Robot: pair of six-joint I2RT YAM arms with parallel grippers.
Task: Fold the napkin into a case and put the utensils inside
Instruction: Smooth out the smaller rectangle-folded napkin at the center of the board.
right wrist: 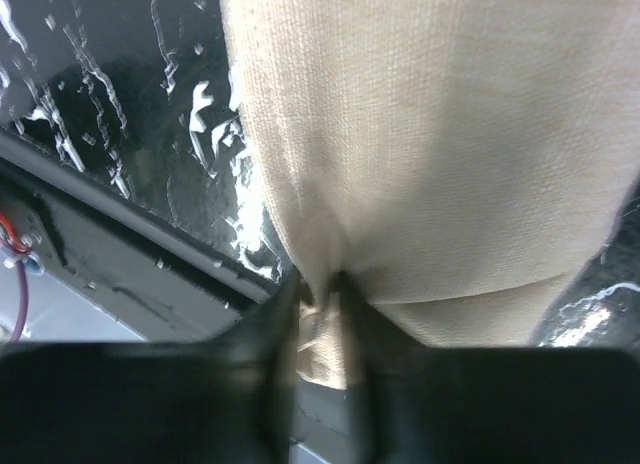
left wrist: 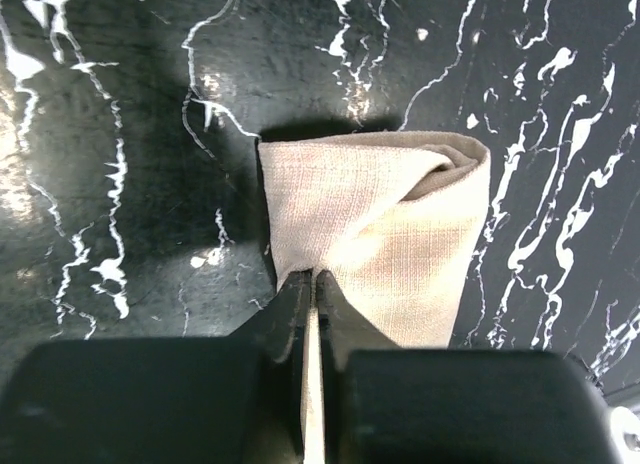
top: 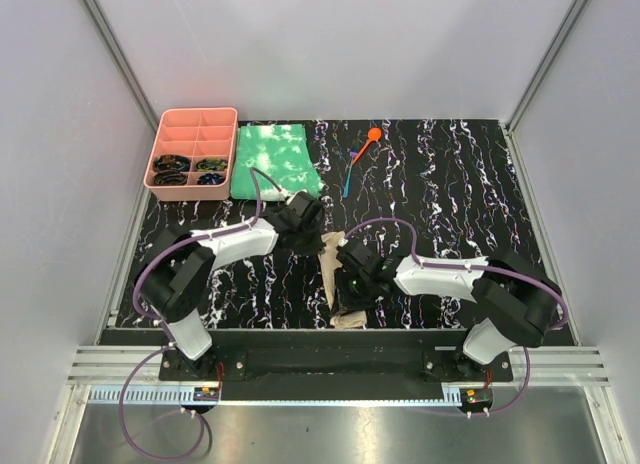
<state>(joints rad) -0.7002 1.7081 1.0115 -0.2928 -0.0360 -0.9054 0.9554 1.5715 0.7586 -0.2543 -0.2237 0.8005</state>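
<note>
The tan napkin (top: 330,256) lies folded into a narrow strip on the black marbled table, between my two grippers. My left gripper (top: 305,224) is shut on its far end; in the left wrist view the napkin (left wrist: 385,234) runs out from between the closed fingers (left wrist: 290,314). My right gripper (top: 352,284) is shut on its near end; in the right wrist view the cloth (right wrist: 430,134) bunches between the fingers (right wrist: 275,324). The orange spoon (top: 367,142) and the slim blue utensil (top: 347,178) lie together on the table at the far middle, away from both grippers.
A green-and-white mottled cloth (top: 274,159) lies at the far left, beside a pink compartment tray (top: 195,152) with dark items in its near cells. The table's near edge (top: 340,332) runs just on the near side of the right gripper. White walls enclose the left, right and back.
</note>
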